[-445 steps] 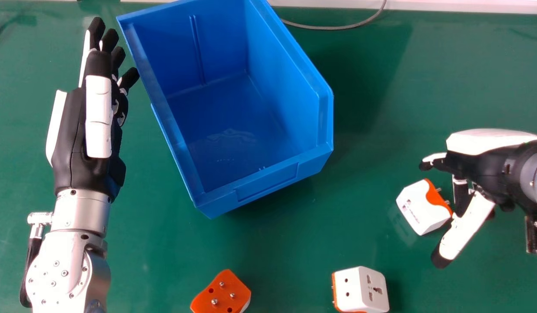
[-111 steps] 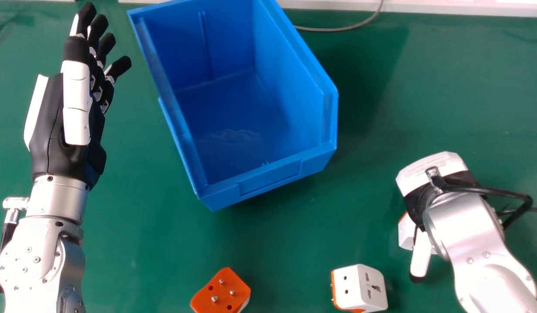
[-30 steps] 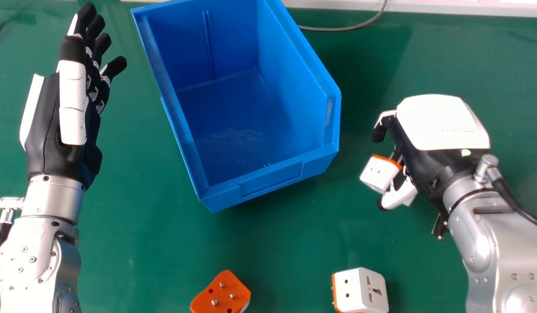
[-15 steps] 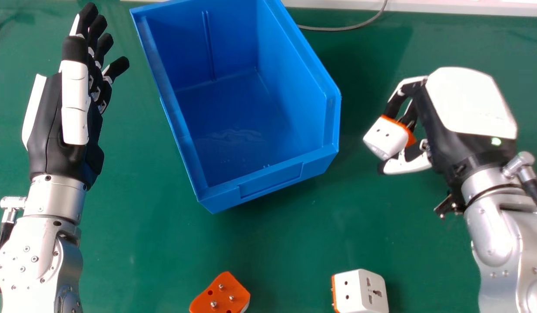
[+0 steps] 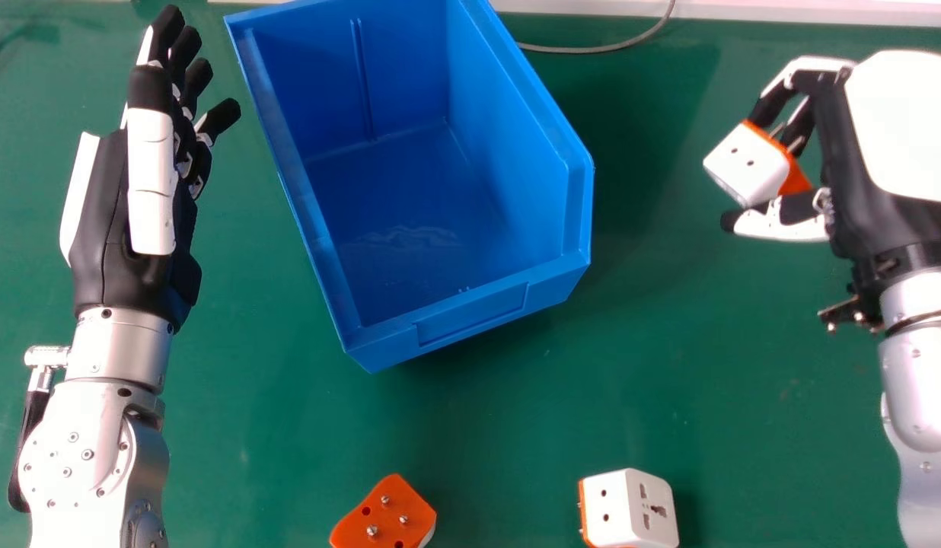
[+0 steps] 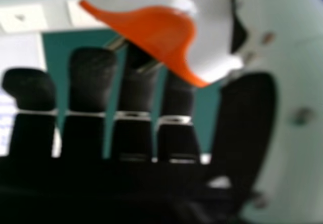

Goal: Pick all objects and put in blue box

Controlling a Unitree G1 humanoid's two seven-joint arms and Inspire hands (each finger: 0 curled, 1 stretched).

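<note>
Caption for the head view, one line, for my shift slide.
Right hand pinches a white-and-orange adapter beside the blue box; two more adapters lie on the green table.

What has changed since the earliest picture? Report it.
The right robot hand has gripped the white-and-orange adapter, lifted it off the table and carried it forward. The orange-faced adapter and white cube adapter stay on the table; the blue box remains empty.
</note>
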